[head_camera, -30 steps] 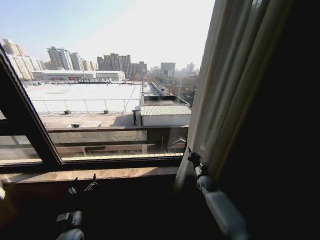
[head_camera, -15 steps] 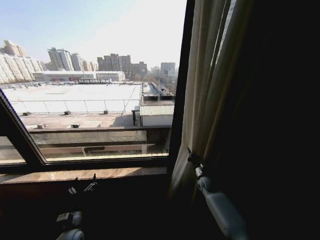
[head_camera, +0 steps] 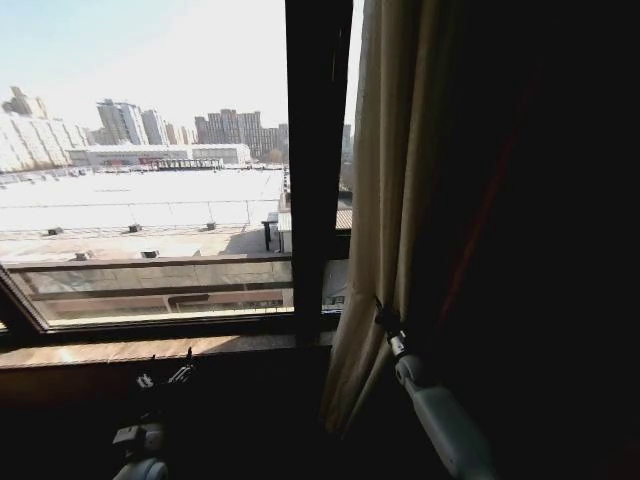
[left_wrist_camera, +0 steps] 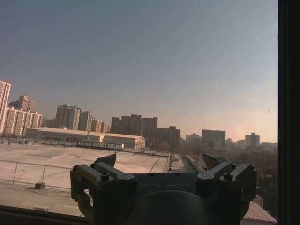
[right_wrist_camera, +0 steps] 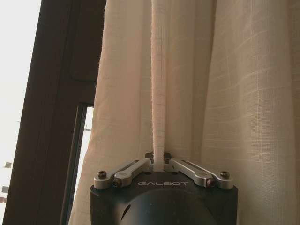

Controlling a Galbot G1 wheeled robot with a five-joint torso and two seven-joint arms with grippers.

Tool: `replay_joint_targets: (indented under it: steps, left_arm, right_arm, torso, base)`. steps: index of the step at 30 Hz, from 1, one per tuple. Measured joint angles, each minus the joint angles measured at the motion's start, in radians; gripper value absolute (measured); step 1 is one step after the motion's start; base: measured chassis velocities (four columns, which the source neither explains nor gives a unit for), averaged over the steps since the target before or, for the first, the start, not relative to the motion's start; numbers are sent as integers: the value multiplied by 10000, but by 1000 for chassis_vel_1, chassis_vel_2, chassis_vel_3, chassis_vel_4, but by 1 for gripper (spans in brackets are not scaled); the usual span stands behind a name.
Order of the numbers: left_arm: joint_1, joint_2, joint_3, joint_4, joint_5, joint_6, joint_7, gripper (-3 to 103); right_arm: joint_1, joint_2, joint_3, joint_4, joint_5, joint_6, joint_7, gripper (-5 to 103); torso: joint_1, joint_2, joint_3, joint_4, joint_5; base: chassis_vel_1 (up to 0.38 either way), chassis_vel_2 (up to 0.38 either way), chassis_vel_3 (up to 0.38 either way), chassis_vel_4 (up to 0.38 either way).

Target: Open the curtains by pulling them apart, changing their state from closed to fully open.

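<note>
One curtain [head_camera: 390, 200] hangs bunched in cream-beige pleats just right of a dark vertical window bar. My right gripper [head_camera: 382, 316] is at its lower part, near sill height. In the right wrist view the curtain [right_wrist_camera: 225, 93] is close up, and the right gripper [right_wrist_camera: 158, 159] is shut on one narrow pleat of it. My left gripper [head_camera: 166, 374] sits low in front of the sill, away from any fabric. In the left wrist view the left gripper [left_wrist_camera: 161, 160] is open and faces bare window glass.
A dark vertical frame bar [head_camera: 315, 150] splits the window, and a brown sill [head_camera: 150, 350] runs below the glass. The area right of the curtain is dark. Roofs and towers lie outside. The frame bar [right_wrist_camera: 51, 117] stands beside the fabric.
The whole head view has shifted right along the window, so the camera moved. The curtain in my right gripper went with it and now hangs right of the vertical bar. The left arm kept its pose.
</note>
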Motion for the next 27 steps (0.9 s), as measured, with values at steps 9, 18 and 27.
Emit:
replay_joint_targets:
  steps: [9, 18, 27]
  left_arm:
    - [0, 6, -12, 1, 0, 0, -12, 100]
    - [0, 2, -3, 1, -1, 0, -9, 100]
    - [0, 2, 0, 1, 0, 0, -9, 100]
  right_arm:
    - [661, -65, 356, -948, 83, -512, 1509, 0]
    - [1148, -395, 838, -1692, -179, -1186, 3772, 0]
    - [481, -387, 539, -378, 35, -1345, 3448, -2]
  torso:
    - [0, 0, 0, 8, -8]
    - [0, 0, 1, 2, -3]
    - [1, -1, 1, 3, -1]
  base:
    - [41, 33, -25, -28]
    - [0, 0, 0, 0]
    - [0, 0, 0, 0]
